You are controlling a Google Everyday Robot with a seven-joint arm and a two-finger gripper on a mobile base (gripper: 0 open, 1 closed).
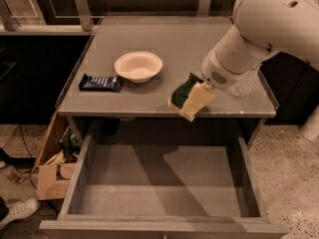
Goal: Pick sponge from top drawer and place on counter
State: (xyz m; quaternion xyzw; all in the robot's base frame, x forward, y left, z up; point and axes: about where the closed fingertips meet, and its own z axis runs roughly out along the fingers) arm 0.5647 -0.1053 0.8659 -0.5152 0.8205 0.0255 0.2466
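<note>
My gripper [192, 102] is shut on the sponge [181, 92], whose dark green scrub layer shows over yellow foam. It holds the sponge tilted, just over the front edge of the counter [164, 36], right of centre. The white arm reaches in from the upper right. Below, the top drawer [79, 176] stands pulled out, and nothing shows on its grey floor.
A white bowl [138, 66] and a dark blue snack wrapper [99, 82] lie on the counter's left half. A clear plastic bottle [244, 84] stands at the counter's right edge, partly behind the arm. A cardboard box [49, 176] sits on the floor to the left of the drawer.
</note>
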